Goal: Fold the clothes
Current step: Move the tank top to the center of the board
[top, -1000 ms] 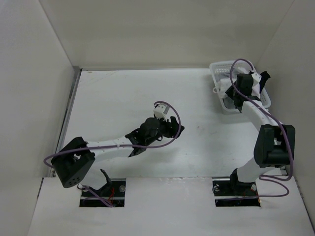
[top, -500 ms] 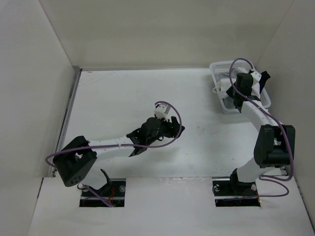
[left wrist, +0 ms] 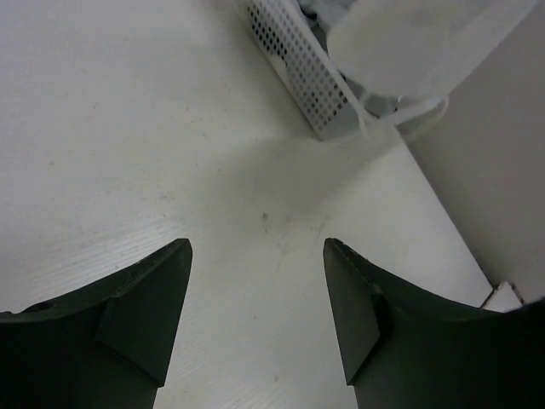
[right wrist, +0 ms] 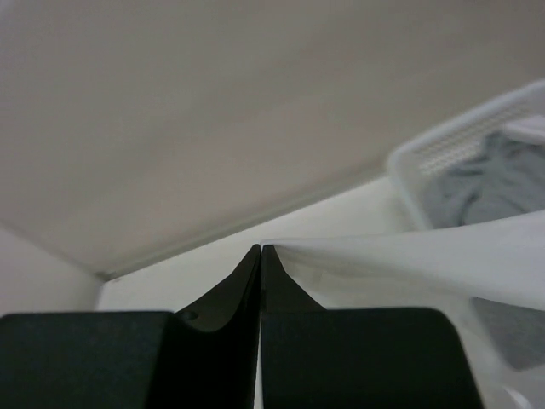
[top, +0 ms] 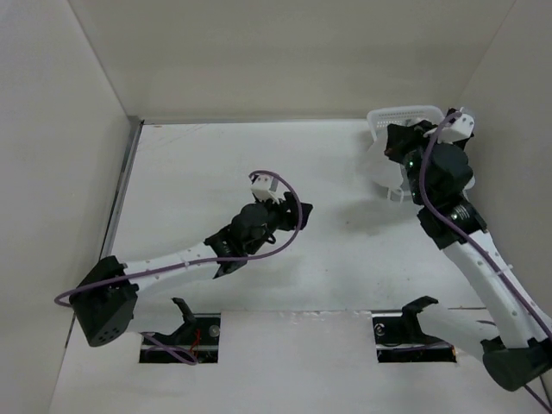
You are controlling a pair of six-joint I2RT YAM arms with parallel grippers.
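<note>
Right fingers (right wrist: pixel 245 277): pressed together, pinching an edge of the white garment (right wrist: pixel 409 256) at their tips.
White garment: held up in the air over the basket (right wrist: pixel 443 145) at the far right corner of the bench (top: pixel 216 164). From the pinch the thin fabric stretches taut to the right.
Garment from the left wrist view: a pale, half see-through sheet (left wrist: pixel 417 38) hangs in front of the basket's top corner. A narrow strap loop (left wrist: pixel 407 118) dangles below it beside the basket's wall (left wrist: pixel 298 60). Whether the lower fabric touches the basket cannot be told.
Basket: white plastic lattice, standing on the bench against the right wall. Its rim (top: pixel 401 112) shows beyond the right arm (top: pixel 444 177).
Basket contents: a grey garment (right wrist: pixel 502 183) lies crumpled inside, under the raised white fabric.
Right arm: reaches up from its base to the basket corner, wrist raised above the rim.
Left fingers (left wrist: pixel 145 298): spread wide with nothing between them, only bare bench (left wrist: pixel 128 128) in the gap.
Left arm (top: pixel 172 259): stretched out low over the middle of the bench, well apart from the basket, its fingers pointing toward it.
</note>
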